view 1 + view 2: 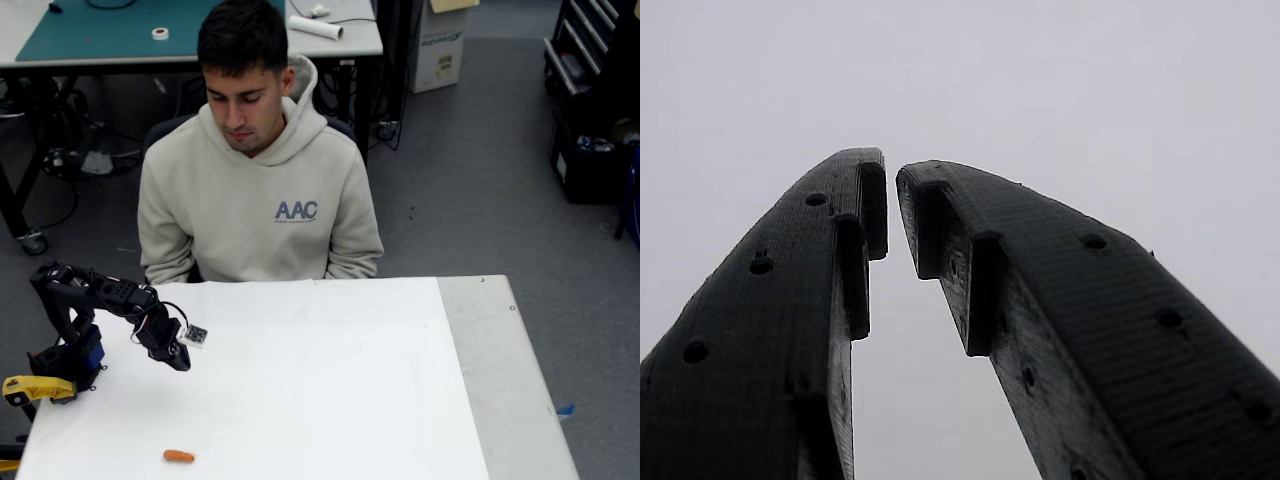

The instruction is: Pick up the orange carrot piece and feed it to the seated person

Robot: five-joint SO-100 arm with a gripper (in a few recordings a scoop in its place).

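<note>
Carrot piece (179, 456) was bright orange, plain, at 6 o'clock on the white table (330, 390). Table's 3 o'clock strip was light grey. Arm (95, 295) was black all over, base had a blue block (90, 352), and a yellow handle (36, 388) sat at 9 o'clock. Gripper (180, 358) was black, with a small black-and-white patterned tag (196, 335) just beside it. In the wrist view the fingers (790, 300) were matte black with fine layered striping and small dark holes, against flat pale grey. Seated person (258, 190) had dark hair and a beige hoodie with grey-blue "AAC" lettering. Floor (480, 180) was dark grey. Desk mat (110, 30) at 11 o'clock was teal.
</note>
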